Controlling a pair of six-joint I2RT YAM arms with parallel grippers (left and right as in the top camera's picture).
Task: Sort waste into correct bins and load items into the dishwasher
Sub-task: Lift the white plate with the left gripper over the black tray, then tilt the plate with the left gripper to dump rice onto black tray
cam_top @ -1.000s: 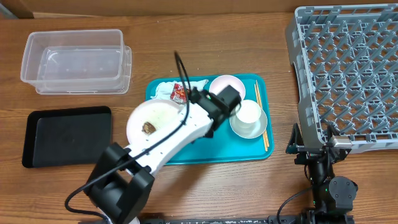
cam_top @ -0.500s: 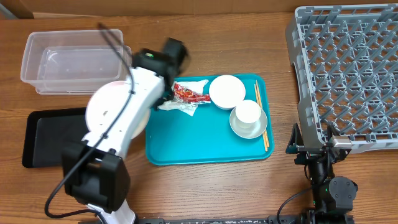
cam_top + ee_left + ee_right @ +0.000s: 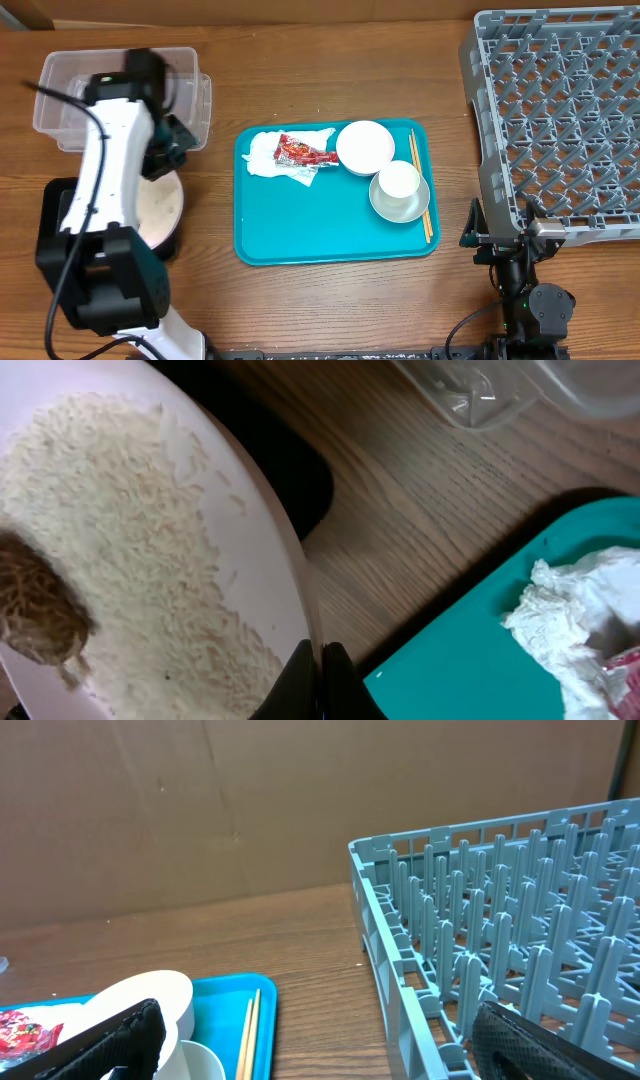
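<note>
Up close, the left pincer point(image 3: 318, 682) was clenched on the rim of the white plate point(image 3: 255, 550), with rice grains point(image 3: 120, 530) (spread thin across it) and a brown food scrap point(image 3: 30, 610) on board, the plate hanging over the right end of the black tray point(image 3: 285, 470). Beyond, the napkin point(image 3: 580, 610) and red wrapper point(image 3: 300, 152) lay on the teal tray point(image 3: 460, 680); farther off sat the clear tub point(image 3: 500, 385). Across the worktop point(image 3: 330, 300), the right pincer point(image 3: 320, 1020) stood released, fingers wide, beside the dish rack point(image 3: 500, 920).
</note>
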